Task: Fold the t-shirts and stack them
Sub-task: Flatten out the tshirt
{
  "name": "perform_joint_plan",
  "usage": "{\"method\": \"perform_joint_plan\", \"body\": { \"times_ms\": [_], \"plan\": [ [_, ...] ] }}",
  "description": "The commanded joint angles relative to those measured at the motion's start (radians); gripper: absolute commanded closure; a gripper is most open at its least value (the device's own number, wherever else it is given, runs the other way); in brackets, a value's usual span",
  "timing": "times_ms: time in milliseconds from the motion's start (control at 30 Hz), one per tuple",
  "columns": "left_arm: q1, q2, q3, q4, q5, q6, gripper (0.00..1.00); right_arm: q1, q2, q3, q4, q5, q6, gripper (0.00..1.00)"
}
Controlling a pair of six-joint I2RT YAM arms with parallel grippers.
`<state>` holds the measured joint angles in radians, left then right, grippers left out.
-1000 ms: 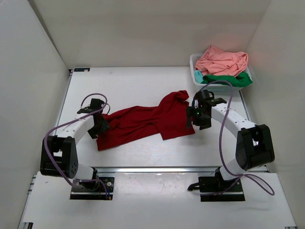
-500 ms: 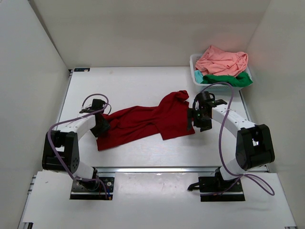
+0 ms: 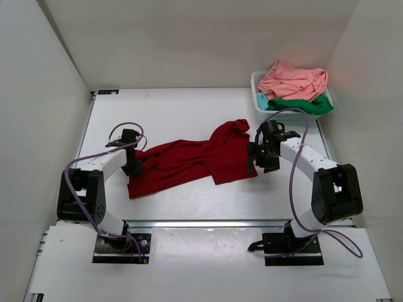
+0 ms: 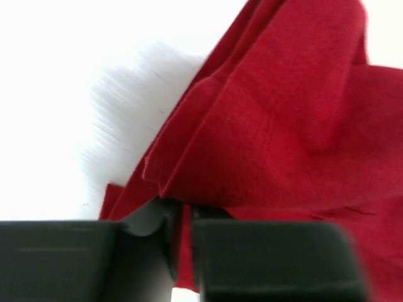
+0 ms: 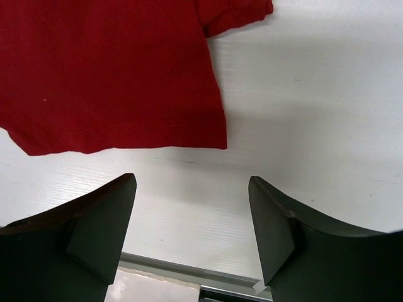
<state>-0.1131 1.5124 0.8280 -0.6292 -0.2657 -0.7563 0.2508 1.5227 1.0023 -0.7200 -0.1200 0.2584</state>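
Left gripper (image 4: 182,217): clenched on a bunched edge of the dark red t-shirt (image 3: 195,160), at the shirt's left end, low to the table (image 3: 170,110).
Dark red t-shirt: lies rumpled across mid-table btwn the two arms, one sleeve pointing to the far right; not folded yet.
Handling (est.): light, limp, soft cloth w/ no stiffness. It will sag and drag, and layers may slide over each other. Not fragile, so a thin pinch should do.
Where to grip (est.): hem corners or shoulder seams, where the stitched edge gives more bite; one corner per arm to keep it flat.
Right gripper (image 5: 192,214): released, jaws wide w/ nothing btwn them, over bare table just beside the shirt's right hem corner.
Basket (image 3: 255,78): far right corner, holds the salmon pink t-shirt (image 3: 293,80) heaped on the green t-shirt (image 3: 308,106); both unfolded.
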Motion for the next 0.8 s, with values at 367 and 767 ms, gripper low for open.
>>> {"method": "perform_joint_plan", "body": {
  "times_ms": [367, 767],
  "plan": [
    [0.018, -0.113, 0.180, -0.110, 0.117, 0.015, 1.00, 0.008, 0.017, -0.028, 0.129, -0.040, 0.019, 0.18],
    [0.015, -0.150, 0.298, -0.159, 0.178, 0.000, 1.00, 0.117, 0.151, -0.096, 0.217, 0.120, 0.031, 0.27]
  ]
}}
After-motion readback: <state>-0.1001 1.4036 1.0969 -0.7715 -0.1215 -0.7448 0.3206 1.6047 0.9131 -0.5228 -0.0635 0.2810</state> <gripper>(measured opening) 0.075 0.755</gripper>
